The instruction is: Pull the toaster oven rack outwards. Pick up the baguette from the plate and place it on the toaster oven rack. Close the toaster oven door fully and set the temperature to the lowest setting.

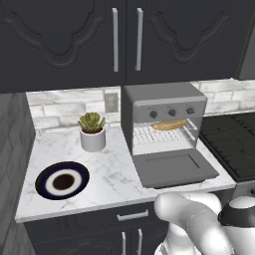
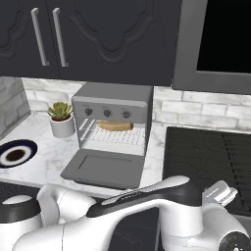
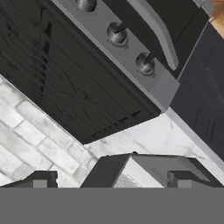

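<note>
Nearest the lens in the hand view, the two dark fingertips of the gripper (image 3: pixel 109 180) rise at the bottom edge, spread wide apart and released, grasping nothing; between them lies the top of the boxy matte grey toaster oven (image 3: pixel 144 168).

One toaster oven (image 1: pixel 164 112) stands on the white marble desk (image 1: pixel 114 172), centre right of the left base view and centre of the right base view. Three small round knobs (image 1: pixel 172 112) sit in a row on its upper front panel. One flat grey toaster oven door (image 1: pixel 174 168) lies folded down and fully open, its window pane facing up, resting at the desk's front part.

One thin silver-white wire toaster oven rack (image 1: pixel 162 134) sits in the cavity. One short golden-tan baguette (image 1: pixel 169 124) lies on the rack, toward the upper right of the opening; in the right base view the baguette (image 2: pixel 115 126) lies across the middle of the opening.

One round dark navy plate with a white ring and brown centre (image 1: pixel 63 180) lies at the lower left of the left base view, near the desk's front edge, bare.

One green succulent in a white pot (image 1: pixel 92 132) stands between plate and oven, apart from both.

One dark stove (image 2: pixel 206 157) occupies the right of the right base view, just beside the oven.
</note>
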You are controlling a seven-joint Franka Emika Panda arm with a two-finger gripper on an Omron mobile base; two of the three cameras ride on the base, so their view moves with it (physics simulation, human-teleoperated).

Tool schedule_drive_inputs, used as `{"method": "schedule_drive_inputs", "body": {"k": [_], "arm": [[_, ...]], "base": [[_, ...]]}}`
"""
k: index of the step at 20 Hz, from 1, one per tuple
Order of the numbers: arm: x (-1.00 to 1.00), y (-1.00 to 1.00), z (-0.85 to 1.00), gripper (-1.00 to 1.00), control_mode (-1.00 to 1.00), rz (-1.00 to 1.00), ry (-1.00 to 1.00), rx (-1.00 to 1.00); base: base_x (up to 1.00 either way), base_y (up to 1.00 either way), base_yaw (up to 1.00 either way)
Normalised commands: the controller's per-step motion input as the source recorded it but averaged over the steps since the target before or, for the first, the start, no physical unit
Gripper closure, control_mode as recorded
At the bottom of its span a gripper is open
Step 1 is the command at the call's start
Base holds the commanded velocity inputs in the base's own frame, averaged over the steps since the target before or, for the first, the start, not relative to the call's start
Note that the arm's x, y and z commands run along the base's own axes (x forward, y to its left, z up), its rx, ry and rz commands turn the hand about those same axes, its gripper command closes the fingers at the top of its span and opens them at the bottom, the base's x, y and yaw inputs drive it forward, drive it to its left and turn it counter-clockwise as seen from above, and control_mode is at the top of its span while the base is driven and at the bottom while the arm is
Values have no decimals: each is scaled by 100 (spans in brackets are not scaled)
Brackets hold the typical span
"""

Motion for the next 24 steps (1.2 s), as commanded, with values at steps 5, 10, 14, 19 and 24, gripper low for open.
{"method": "schedule_drive_inputs", "body": {"k": [5, 10, 14, 19, 24], "arm": [[7, 29, -43, -100, -100, 14, 2, 8], [18, 38, -15, -100, -100, 9, 7, 0], [21, 33, 0, -100, -100, 4, 12, 0], [16, 46, -2, -100, -100, 1, 12, 0], [12, 54, -10, -100, -100, 0, 13, 0]], "base": [[0, 0, 0], [0, 0, 0], [0, 0, 0], [0, 0, 0], [0, 0, 0]]}}
